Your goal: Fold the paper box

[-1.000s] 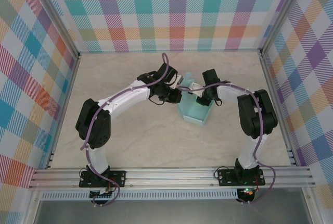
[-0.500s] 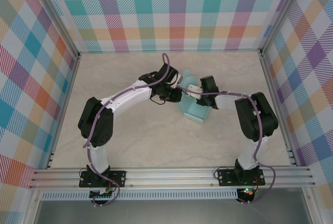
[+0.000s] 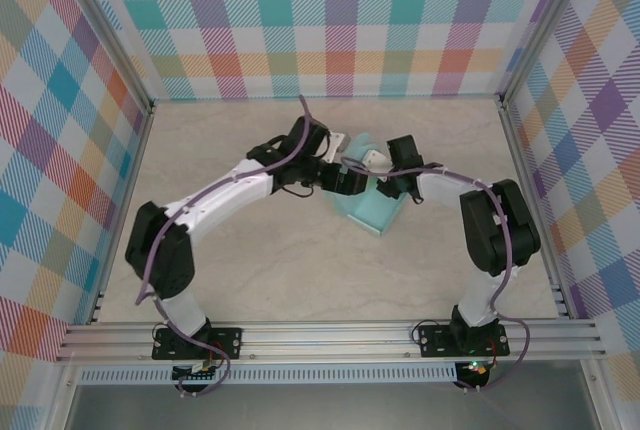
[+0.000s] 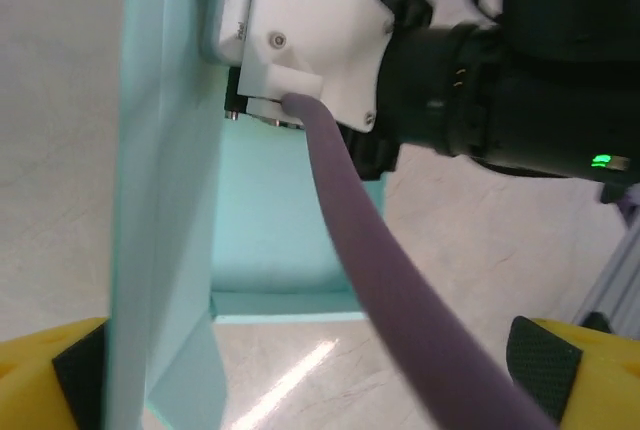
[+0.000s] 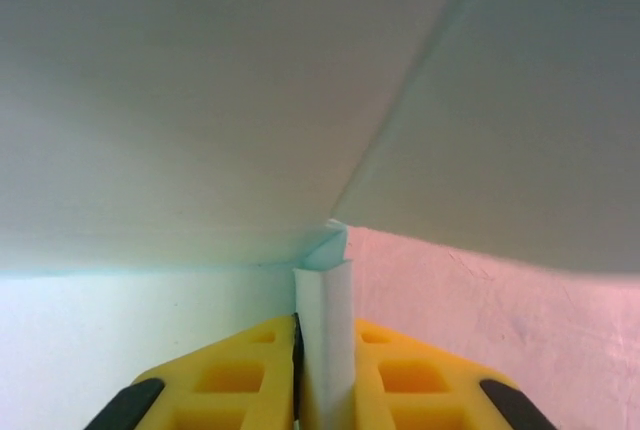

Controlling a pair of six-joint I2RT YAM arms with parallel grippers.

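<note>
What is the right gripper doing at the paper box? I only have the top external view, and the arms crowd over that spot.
Observer: On the right wrist camera, the right gripper is pinched on a thin folded edge of the paper box.
Operator: And the left one?
Observer: The left gripper is open. On the left wrist camera its yellow fingers sit far apart.
Operator: Is any card between them?
Observer: Yes, a wall of the box, seen edge-on, stands just inside one finger. I cannot tell whether they touch.
</note>
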